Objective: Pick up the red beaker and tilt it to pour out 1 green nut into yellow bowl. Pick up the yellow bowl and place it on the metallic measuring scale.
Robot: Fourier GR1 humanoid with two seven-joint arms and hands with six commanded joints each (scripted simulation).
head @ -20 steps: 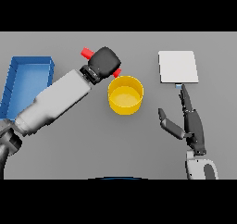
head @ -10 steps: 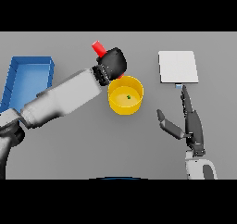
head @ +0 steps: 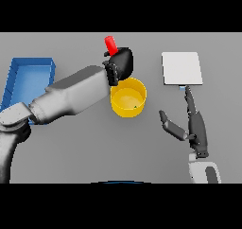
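Red beaker (head: 110,44) is clamped in the left hand (head: 120,65), poking up from it, just behind the yellow bowl (head: 128,97). One green nut (head: 135,106) lies in the bowl, so the pour looks done. Left: move bowl onto metallic scale (head: 182,68), which sits just beyond the right hand (head: 191,124), fingers spread, holding nothing, over the counter (head: 85,152).

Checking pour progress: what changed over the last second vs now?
The left hand, shut on the red beaker, tipped it further toward the yellow bowl, its base now raised and its mouth still down. A green nut now lies in the bowl, absent a second ago. Bowl, scale, blue tray and the open right hand stayed put.
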